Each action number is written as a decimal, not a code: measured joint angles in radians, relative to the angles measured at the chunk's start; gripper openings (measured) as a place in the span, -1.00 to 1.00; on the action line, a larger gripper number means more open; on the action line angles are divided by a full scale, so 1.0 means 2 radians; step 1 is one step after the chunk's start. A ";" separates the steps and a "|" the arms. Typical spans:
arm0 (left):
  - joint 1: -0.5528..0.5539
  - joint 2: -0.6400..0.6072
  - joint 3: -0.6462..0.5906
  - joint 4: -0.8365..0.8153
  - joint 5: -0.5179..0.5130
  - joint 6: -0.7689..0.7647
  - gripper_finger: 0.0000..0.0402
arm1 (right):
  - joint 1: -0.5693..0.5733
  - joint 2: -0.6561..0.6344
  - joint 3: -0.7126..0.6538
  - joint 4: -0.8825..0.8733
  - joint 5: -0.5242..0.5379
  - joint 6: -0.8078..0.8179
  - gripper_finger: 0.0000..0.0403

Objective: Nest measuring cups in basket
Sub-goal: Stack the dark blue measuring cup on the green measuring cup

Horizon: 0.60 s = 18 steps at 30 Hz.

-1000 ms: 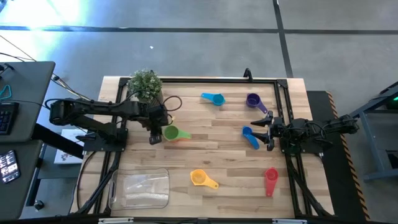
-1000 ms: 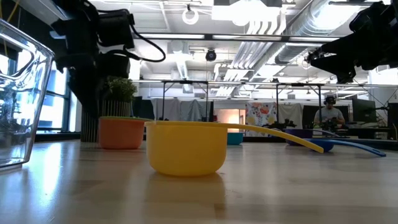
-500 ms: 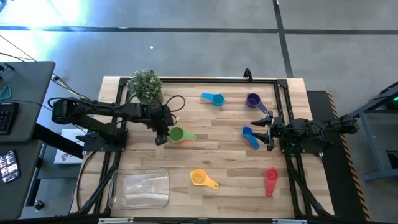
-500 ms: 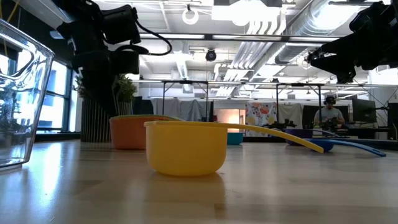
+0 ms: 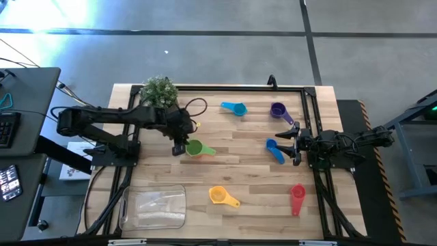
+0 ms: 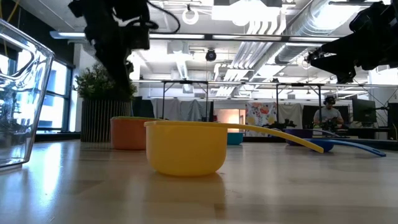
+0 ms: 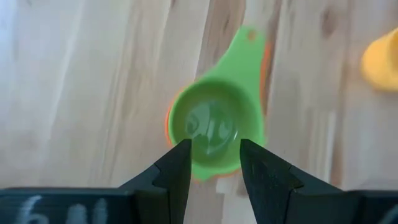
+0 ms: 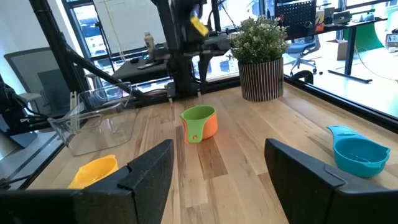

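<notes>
Seven cups: all lie on the table (image 5: 246, 167); none is in the basket (image 5: 152, 208).
Green cup (image 7: 214, 127): nested inside the orange cup (image 6: 129, 132), whose rim shows just around it; the pair sits on the wood near the plant (image 5: 160, 91).
Left gripper (image 7: 215, 163): hangs above the green cup, fingers part-spread with a gap between them, holding nothing. In the left wrist view the fingertips frame the cup's near rim; in the low view the gripper is clear above the pair, not touching.
Basket: clear bin at the table's front left corner, well apart from the nested pair.
Yellow cup (image 5: 222, 197): front centre, just beside the basket's right side.
Light blue cup (image 5: 234, 108): at the back, right of the plant.
Purple cup (image 5: 278, 111): back right.
Dark blue cup (image 5: 274, 150): just left of the right gripper (image 5: 287, 143).
Red cup (image 5: 298, 199): front right.
Right gripper: waits at the table's right edge, fingers spread wide, empty.
</notes>
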 joint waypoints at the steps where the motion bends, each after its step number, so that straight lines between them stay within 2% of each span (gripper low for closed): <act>1: 0.000 0.000 0.008 0.000 0.001 0.000 -0.36 | 0.000 0.000 0.000 0.000 0.000 0.000 0.21; 7: 0.000 0.000 0.042 -0.002 0.002 -0.003 -0.36 | 0.000 0.000 0.000 0.000 0.000 0.000 0.21; 18: 0.001 0.000 0.095 0.012 0.002 -0.070 -0.36 | 0.000 0.000 0.000 0.000 0.000 0.000 0.21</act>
